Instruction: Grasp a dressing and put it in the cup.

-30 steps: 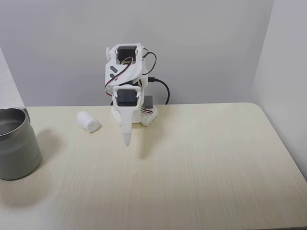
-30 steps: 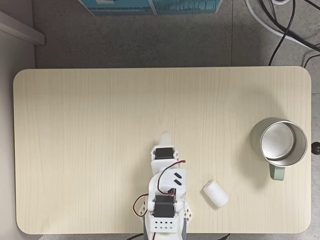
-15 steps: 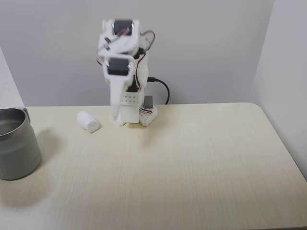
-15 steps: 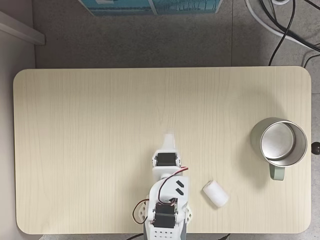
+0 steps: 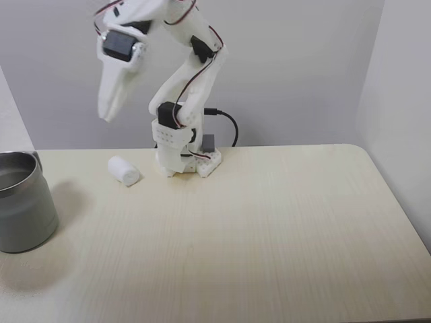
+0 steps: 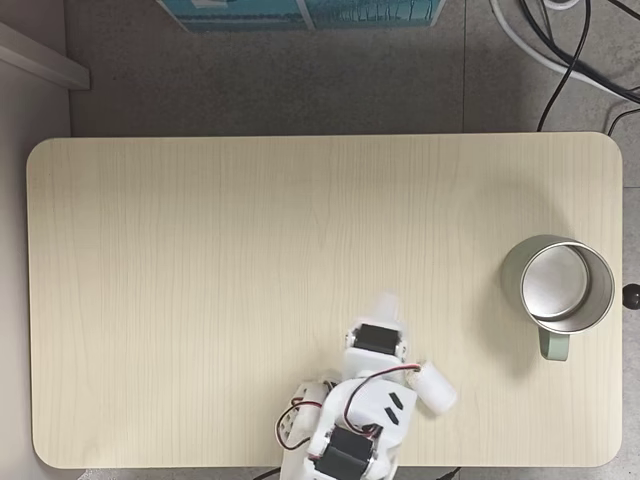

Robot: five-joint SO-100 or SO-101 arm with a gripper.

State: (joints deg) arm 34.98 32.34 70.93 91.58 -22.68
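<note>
Fixed views from the front and from above both catch the white arm (image 5: 192, 87) raised off the pale wooden counter (image 5: 256, 229). Seen from the front, it rises from its base block at the back edge of the counter, leans up and to the right, then folds over at the top and reaches to the left of that view. From this high bend the end effector (image 5: 108, 116) hangs downward, tilted a little, well above the counter, with its tip in the air to the upper left of the dressing (image 5: 124, 170). Its fingers look pressed together into one tapered point, though the blur there keeps me from being sure; nothing shows between them.

Looking down from above, the arm is turned toward the right of that picture, and the end effector (image 6: 386, 303) points up the frame. The wrist body lies just beside the dressing (image 6: 437, 388) and covers its left end in that view.

The dressing lies on its side on the counter, close to the robot base, untouched. The cup (image 5: 23, 202) stands upright at the left edge of the front view, well apart from the dressing; from above the cup (image 6: 558, 285) sits near the right edge of the counter, its inside holding nothing, with its handle toward the bottom of that picture.
</note>
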